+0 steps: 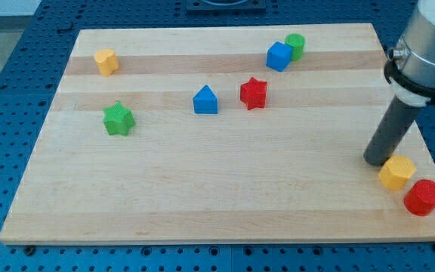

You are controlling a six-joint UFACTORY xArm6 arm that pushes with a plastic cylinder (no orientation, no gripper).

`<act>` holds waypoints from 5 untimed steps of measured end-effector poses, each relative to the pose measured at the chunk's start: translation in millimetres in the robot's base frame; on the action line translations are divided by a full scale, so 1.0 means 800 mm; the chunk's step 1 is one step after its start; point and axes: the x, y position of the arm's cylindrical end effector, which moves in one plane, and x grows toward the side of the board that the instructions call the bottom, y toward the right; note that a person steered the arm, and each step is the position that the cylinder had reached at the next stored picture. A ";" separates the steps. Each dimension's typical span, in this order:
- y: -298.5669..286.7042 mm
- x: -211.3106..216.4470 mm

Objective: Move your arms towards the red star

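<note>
The red star (254, 93) lies on the wooden board (225, 196), right of centre toward the view's top. My tip (374, 160) rests on the board near its right edge, far to the right of and below the red star. A yellow hexagonal block (396, 172) sits just right of the tip, close to it or touching it. A red round block (424, 197) lies below and right of the yellow one.
A blue triangular block (205, 100) lies left of the red star. A blue cube (279, 57) and a green cylinder (294, 47) sit together at the top. A green star (118, 119) is at the left. A yellow block (106, 62) is at the top left.
</note>
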 end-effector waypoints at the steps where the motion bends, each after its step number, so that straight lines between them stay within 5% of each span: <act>1: 0.000 0.004; 2: 0.000 -0.023; 3: -0.014 -0.125; 4: -0.081 -0.215; 5: -0.172 -0.246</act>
